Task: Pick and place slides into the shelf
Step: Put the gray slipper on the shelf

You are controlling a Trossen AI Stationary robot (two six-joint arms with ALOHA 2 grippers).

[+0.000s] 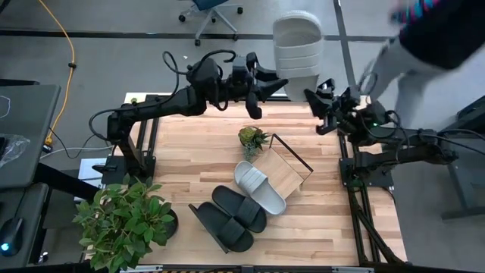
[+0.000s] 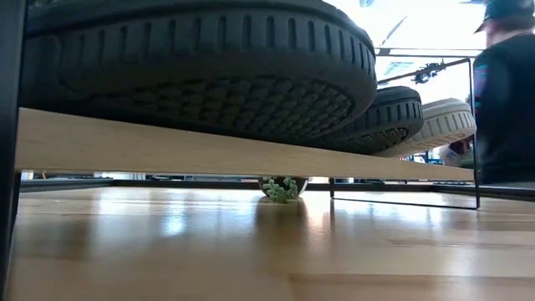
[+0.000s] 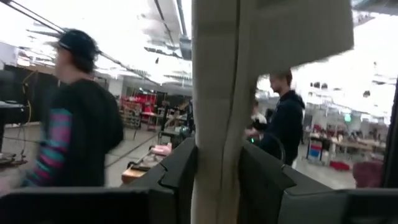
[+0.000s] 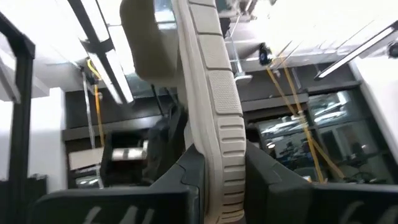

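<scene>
both claws hold the last grey slide [image 1: 298,42] up past the far edge of the bench [image 1: 189,163]: the left claw [image 1: 274,85] seems looser, the right claw [image 1: 324,97] pinches it. next, put it on the shelf [image 1: 282,176].

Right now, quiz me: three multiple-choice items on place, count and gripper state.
1. Where is the fourth slide?
A. On the shelf
B. In the air at the table's far edge
C. Beside the big plant

2. How many slides lie on the shelf?
A. Two
B. Three
C. Four

3. What state is the right gripper in?
A. Open, empty
B. Shut on a slide
C. Shut on the small plant

Key:
1 B: the raised grey slide hangs between the left gripper and the right gripper.
2 B: the shelf carries two black slides and one shelved grey slide.
3 B: the right wrist view shows the sole clamped between its fingers.
</scene>
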